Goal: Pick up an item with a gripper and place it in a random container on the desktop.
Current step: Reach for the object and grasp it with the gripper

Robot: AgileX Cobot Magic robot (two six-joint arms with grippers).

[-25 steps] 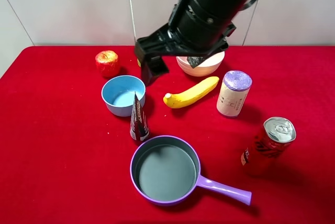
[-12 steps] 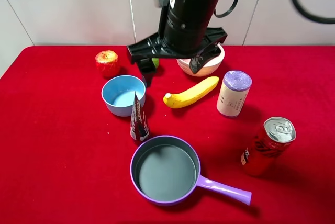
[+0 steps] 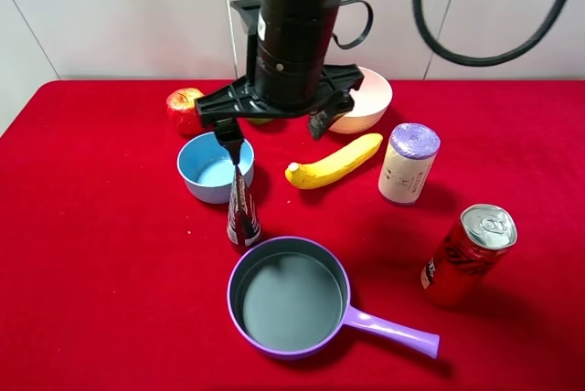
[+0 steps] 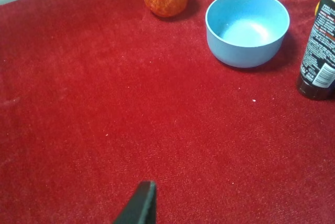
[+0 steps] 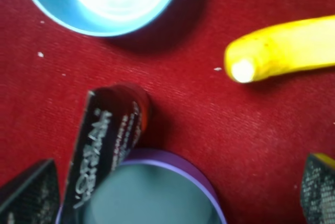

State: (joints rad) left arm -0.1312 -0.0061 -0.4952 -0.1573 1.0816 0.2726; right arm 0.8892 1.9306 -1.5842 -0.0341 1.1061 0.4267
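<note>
Currently your right fingers (image 5: pixel 31 195) stand wide apart, apparently spread to straddle the dark tube (image 5: pixel 102 150). It stands upright on the red counter (image 3: pixel 91 272) between them, hard by one finger, between the blue bowl (image 3: pixel 215 164) and the purple pan (image 3: pixel 288 295). Only one left finger (image 4: pixel 138 208) shows, so you cannot tell its spread.

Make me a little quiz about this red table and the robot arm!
1. True or false: the right gripper is shut tight on the dark tube.
2. What lies between the blue bowl and the purple-topped roll? A a spoon, B a banana, C a carrot.
3. Fill in: the tube stands upright between the blue bowl and the purple ____.

Key: 1 false, its fingers are spread wide; 2 B; 3 pan.
</note>
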